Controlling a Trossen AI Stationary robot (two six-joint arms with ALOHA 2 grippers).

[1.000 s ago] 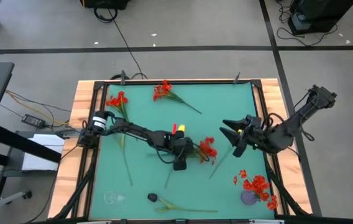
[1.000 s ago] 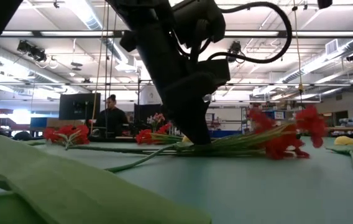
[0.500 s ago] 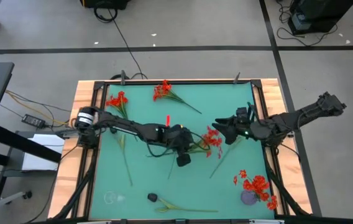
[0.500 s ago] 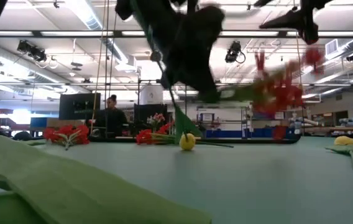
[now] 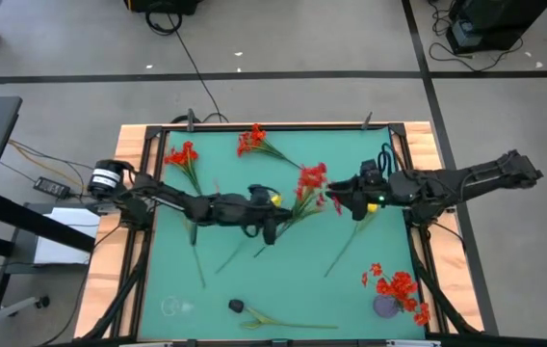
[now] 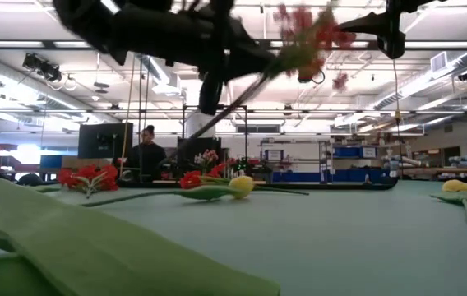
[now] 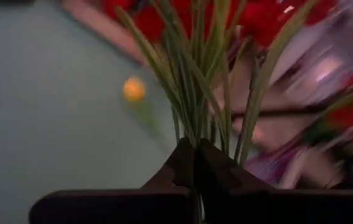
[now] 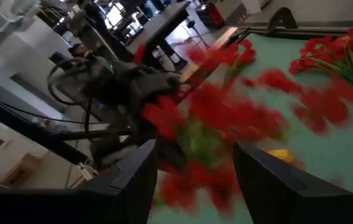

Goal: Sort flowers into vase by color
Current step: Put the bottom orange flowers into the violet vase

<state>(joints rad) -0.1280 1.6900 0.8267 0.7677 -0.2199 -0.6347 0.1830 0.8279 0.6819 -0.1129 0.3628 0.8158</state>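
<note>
At the centre of the high view, a red spray (image 5: 310, 180) is gripped by its stems in the closed left claw (image 5: 268, 226), blooms slanting up-right toward the spread right claw (image 5: 336, 200) (the nearer taker). The vase (image 5: 386, 306) sits on the surface at lower right.

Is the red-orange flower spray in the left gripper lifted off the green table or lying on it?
Lifted. The left gripper is shut on the red-orange flower spray's stems, and the low view shows it in the air above the green table.
</note>
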